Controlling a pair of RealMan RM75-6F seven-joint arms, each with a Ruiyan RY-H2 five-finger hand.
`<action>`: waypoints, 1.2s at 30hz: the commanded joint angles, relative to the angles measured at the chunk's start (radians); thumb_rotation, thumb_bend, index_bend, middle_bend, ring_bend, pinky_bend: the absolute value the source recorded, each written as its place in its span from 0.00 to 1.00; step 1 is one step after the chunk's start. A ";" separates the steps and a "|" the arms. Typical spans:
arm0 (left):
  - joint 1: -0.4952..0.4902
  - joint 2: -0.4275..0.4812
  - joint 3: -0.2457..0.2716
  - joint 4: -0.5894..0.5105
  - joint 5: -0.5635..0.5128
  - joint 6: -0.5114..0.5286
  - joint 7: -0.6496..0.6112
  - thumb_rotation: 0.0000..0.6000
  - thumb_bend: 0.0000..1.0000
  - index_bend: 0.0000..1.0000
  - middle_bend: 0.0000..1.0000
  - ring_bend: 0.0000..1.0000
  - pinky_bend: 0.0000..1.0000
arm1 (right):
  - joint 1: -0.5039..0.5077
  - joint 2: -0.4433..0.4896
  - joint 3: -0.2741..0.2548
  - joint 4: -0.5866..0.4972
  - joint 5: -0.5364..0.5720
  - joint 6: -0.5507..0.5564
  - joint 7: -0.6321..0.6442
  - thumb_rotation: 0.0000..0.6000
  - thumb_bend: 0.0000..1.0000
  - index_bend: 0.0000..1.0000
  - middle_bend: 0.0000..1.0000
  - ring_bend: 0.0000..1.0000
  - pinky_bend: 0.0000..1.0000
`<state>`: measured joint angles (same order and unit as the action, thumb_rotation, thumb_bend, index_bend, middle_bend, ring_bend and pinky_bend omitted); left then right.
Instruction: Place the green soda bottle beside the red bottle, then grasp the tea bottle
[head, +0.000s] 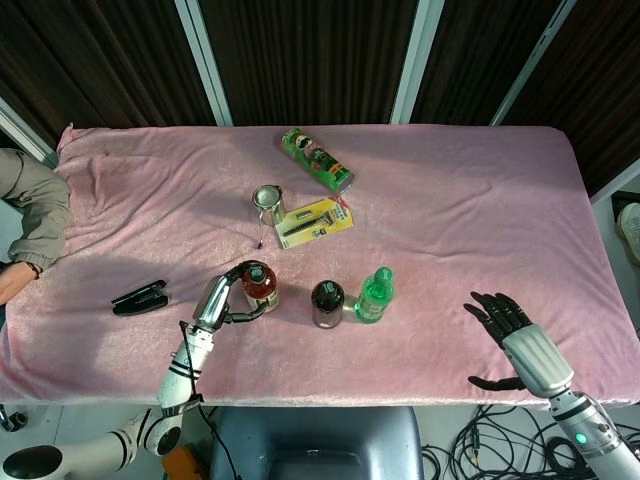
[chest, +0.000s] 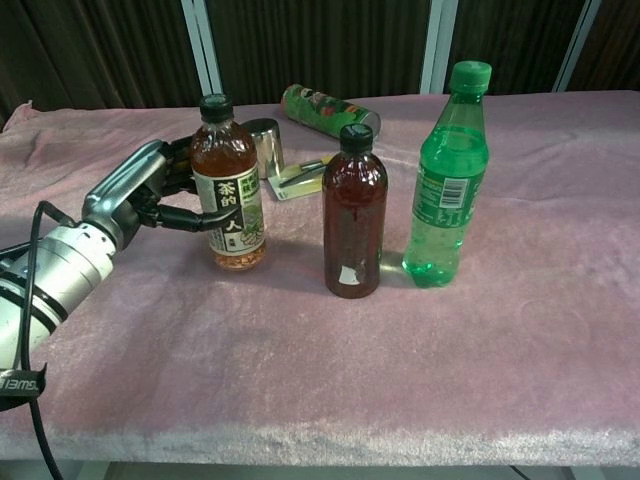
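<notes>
My left hand grips the tea bottle, amber with a white and green label and a black cap, holding it upright just left of the red bottle. Whether its base touches the cloth I cannot tell. The green soda bottle stands upright close to the right of the red bottle. My right hand hovers open near the table's front right edge, fingers spread, holding nothing.
A pink cloth covers the table. Behind the bottles are a metal cup, a yellow carded item and a lying green can. A black object lies at the left. A person's arm reaches in at the far left.
</notes>
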<state>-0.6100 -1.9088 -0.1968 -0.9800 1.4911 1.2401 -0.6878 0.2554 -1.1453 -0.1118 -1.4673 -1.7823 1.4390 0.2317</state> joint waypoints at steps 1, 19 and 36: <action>0.000 -0.001 0.002 0.000 0.001 0.000 -0.002 1.00 0.63 0.68 0.72 0.48 0.41 | 0.000 0.000 0.000 0.000 0.000 -0.001 0.000 1.00 0.11 0.00 0.00 0.00 0.14; -0.015 -0.043 0.034 0.028 -0.004 -0.029 0.021 1.00 0.62 0.68 0.71 0.48 0.40 | 0.001 0.003 0.001 -0.003 -0.004 -0.011 0.005 1.00 0.11 0.00 0.00 0.00 0.14; -0.013 -0.035 0.069 0.034 0.020 -0.026 0.011 1.00 0.47 0.40 0.35 0.19 0.16 | 0.003 0.001 0.000 -0.008 -0.003 -0.027 -0.006 1.00 0.11 0.00 0.00 0.00 0.14</action>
<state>-0.6240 -1.9425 -0.1308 -0.9466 1.5069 1.2106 -0.6700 0.2584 -1.1444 -0.1115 -1.4755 -1.7852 1.4116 0.2257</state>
